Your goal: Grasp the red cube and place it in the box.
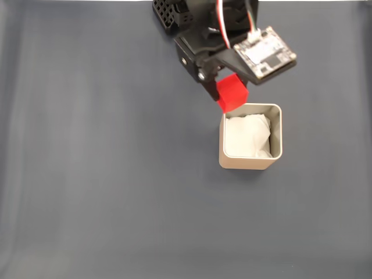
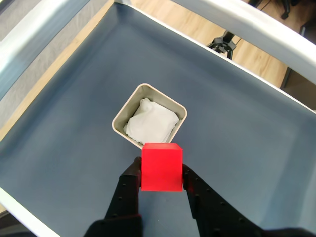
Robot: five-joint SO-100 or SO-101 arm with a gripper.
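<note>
Dark blue-grey cloth covers the surface (image 1: 87, 174) across the whole fixed view, smooth apart from faint vertical creases. At upper centre the arm reaches down into frame, a small circuit board (image 1: 264, 53) riding on its top. The gripper (image 1: 228, 93) is clamped on the cube (image 1: 232, 93), which hangs in the air with its lower corner overlapping the upper left corner of the box (image 1: 250, 161). The box stands right of centre, its opening showing crumpled white paper (image 1: 249, 136).

From this view the cube looks lined up with the rim rather than with the opening. I judge that letting go here could drop it onto the thin wall, from where it might bounce out onto the cloth or nudge the box.

The wrist view looks down past the two black fingers (image 2: 129, 190) at bottom centre, which press the cube (image 2: 161, 167) from both sides. The box (image 2: 122, 115) sits just above it in frame, at centre, turned diamond-wise, and the cube covers its nearest corner. The paper (image 2: 150, 123) fills much of the inside, heaped rather than flat. That mound is a second risk: a cube landing on it could tilt and rest against the wall instead of settling. Pale rails (image 2: 237, 22) and wooden floor (image 2: 207, 29) show beyond the cloth at top.
</note>
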